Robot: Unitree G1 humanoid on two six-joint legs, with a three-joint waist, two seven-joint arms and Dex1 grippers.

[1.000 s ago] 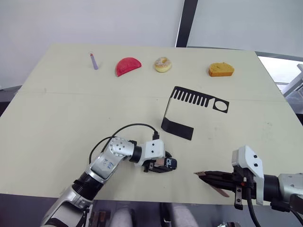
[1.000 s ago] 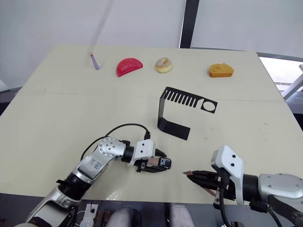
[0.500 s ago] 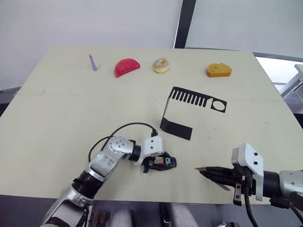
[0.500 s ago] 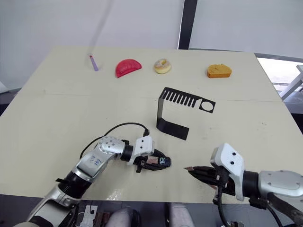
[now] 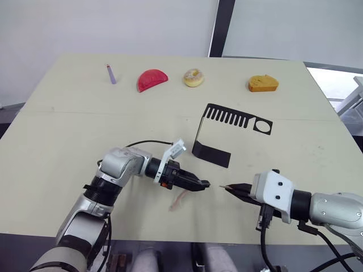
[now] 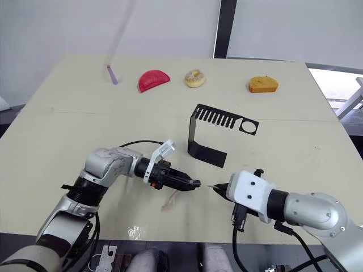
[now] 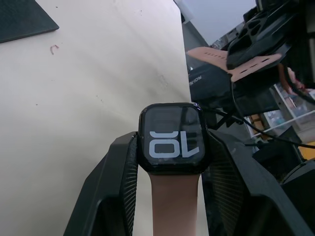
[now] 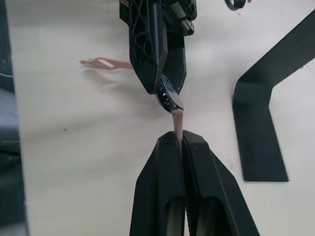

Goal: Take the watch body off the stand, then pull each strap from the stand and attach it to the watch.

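Grippers are meeting low over the table: left gripper (image 5: 201, 185) is squeezing the watch (image 7: 172, 138), right gripper (image 8: 179, 140) is pinching the second strap (image 8: 177, 119), probably needing a straight push in.

Black watch body (image 7: 172, 138) with white digits, pinkish-tan strap (image 8: 177, 122).

The small black rounded-square watch body (image 7: 171, 137) has its sides covered by the left gripper's black fingers (image 7: 117, 184). The pale pink strap (image 8: 178, 120) disappears between the right gripper's fingers (image 8: 162, 182), so its remaining length is hidden.
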